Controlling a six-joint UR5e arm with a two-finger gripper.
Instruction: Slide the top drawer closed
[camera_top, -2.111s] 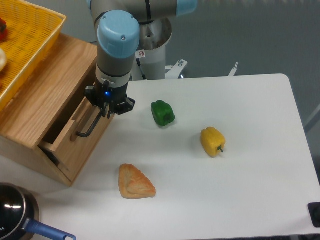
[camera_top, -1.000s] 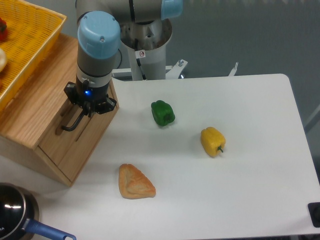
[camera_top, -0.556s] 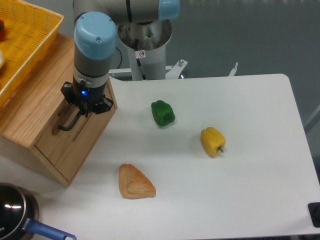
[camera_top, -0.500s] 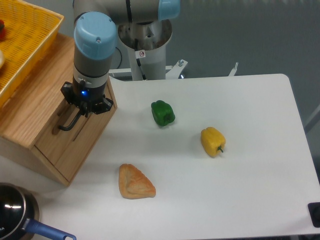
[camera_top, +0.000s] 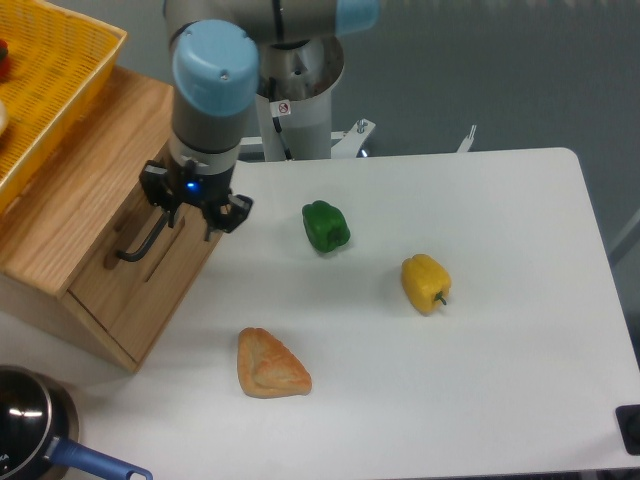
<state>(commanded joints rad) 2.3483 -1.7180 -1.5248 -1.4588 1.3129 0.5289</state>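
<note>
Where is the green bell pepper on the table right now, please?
The green bell pepper lies on the white table, just right of the robot's hand and up-left of the yellow bell pepper.

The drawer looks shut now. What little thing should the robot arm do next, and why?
Probably just lift the gripper up and away from the cabinet. The top drawer sits flush with the wooden front, no gap showing, and the gripper is already off the black handle, a little to its right. Nothing seems left to push, so backing off looks safest.
</note>
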